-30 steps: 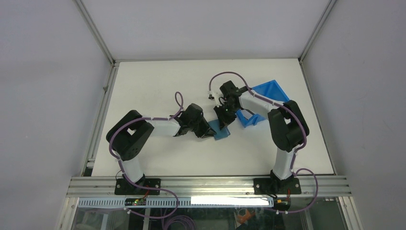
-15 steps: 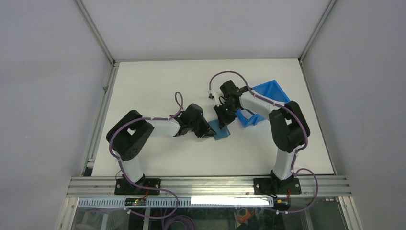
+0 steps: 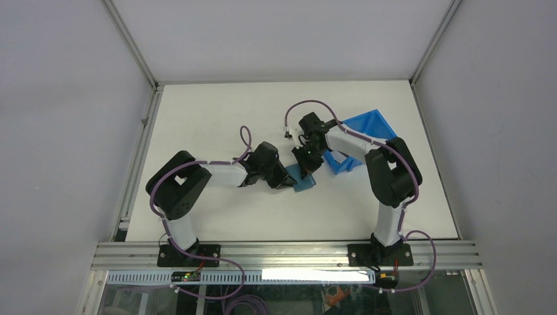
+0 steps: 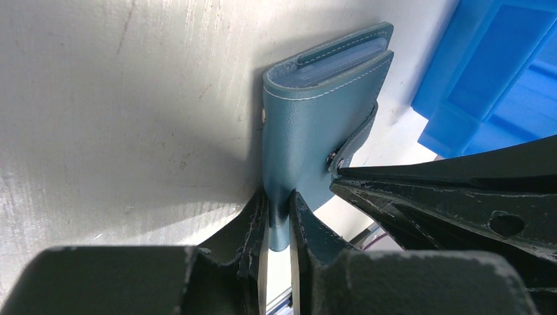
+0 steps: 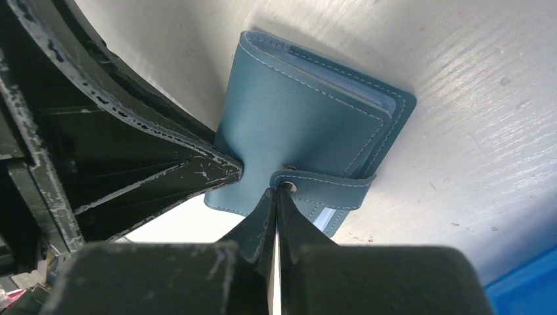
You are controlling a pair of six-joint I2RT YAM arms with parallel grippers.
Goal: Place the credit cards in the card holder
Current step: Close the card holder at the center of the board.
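Observation:
The card holder (image 3: 303, 180) is a teal-blue wallet, folded shut on the white table near its middle. My left gripper (image 3: 289, 182) is shut on the card holder's near edge (image 4: 280, 210), which is pinched between both fingers. My right gripper (image 3: 307, 169) is shut with nothing between its fingers. In the right wrist view its joined tips (image 5: 276, 193) touch the snap tab (image 5: 328, 180) that wraps over the card holder's (image 5: 295, 125) edge. Light blue inner sleeves show along the open side (image 4: 341, 56). The credit cards are hidden.
A bright-blue plastic bin (image 3: 364, 131) lies tipped just right of the wallet, behind the right arm, and shows at the top right of the left wrist view (image 4: 499, 65). Both arms meet over the wallet, fingers almost touching. White table (image 3: 217, 111) spreads around.
The right wrist has shifted slightly left toward the wallet. The left gripper and the card holder have stayed put.

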